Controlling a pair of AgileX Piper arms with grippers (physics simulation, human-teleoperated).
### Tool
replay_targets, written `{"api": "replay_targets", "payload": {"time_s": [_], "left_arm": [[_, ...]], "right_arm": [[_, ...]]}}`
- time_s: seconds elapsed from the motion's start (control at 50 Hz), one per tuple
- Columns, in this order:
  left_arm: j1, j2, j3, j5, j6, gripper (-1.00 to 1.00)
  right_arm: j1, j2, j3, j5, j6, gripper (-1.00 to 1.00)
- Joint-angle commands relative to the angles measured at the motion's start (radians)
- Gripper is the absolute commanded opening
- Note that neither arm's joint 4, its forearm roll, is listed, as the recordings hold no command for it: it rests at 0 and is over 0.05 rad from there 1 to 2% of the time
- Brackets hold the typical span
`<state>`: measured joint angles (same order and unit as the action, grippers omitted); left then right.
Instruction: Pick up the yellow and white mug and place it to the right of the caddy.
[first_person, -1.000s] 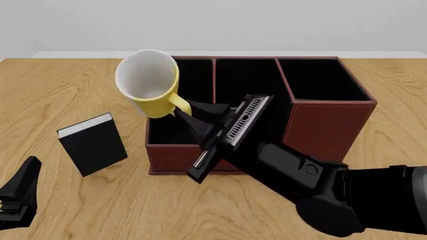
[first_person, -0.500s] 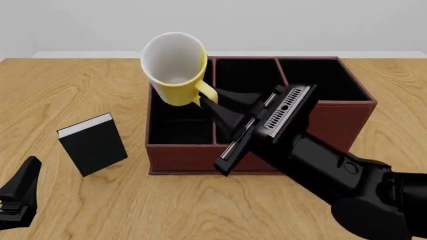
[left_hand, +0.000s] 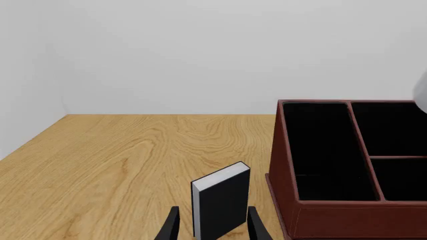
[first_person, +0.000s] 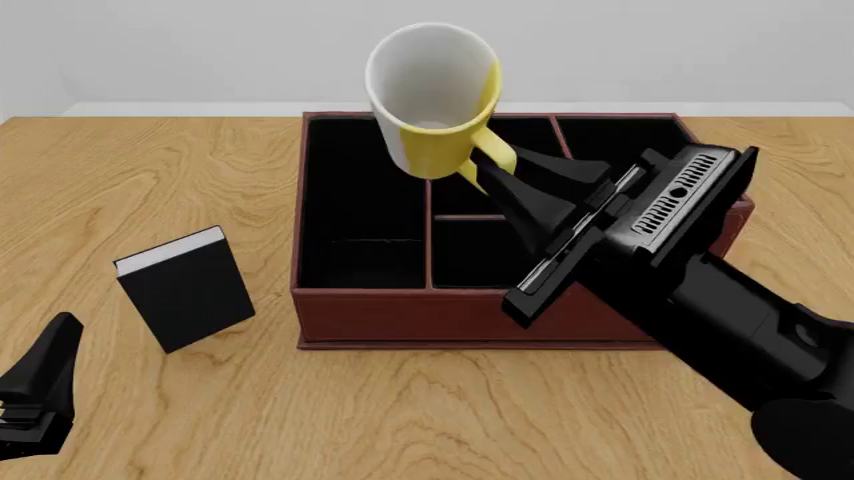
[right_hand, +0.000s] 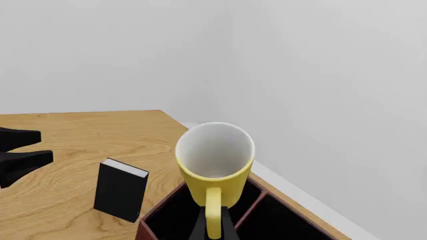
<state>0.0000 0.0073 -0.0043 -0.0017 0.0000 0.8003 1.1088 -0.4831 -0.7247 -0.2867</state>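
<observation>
table (first_person: 400, 420): light wood, everything is carried on it.
caddy (first_person: 400, 305): reddish-brown box with black-lined compartments, set at the middle of the table.
right gripper (first_person: 491, 185): fingers are closed on the mug's handle, above the caddy.
book (first_person: 187, 288): small, black with white page edges, stood upright left of the caddy, apart from it.
yellow and white mug (first_person: 430, 95): held in the air over the caddy's rear middle compartments, tilted, white inside turned toward the front camera.
left gripper (left_hand: 211, 224): low at the near left, fingers are spread, nothing is held; the book is seen ahead of it.
</observation>
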Motion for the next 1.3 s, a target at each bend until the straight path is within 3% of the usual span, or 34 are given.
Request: {"api": "replay_targets", "payload": {"time_s": [0.02, 1.3], "left_arm": [[0.0, 0.0, 0.0, 0.0, 0.0, 1.0], [0.0, 0.0, 0.0, 0.0, 0.0, 1.0]], "right_arm": [[-0.058, -0.08, 0.02, 0.035, -0.002, -1.0], [-0.391, -0.382, 0.115, 0.222, 0.039, -1.0]]}}
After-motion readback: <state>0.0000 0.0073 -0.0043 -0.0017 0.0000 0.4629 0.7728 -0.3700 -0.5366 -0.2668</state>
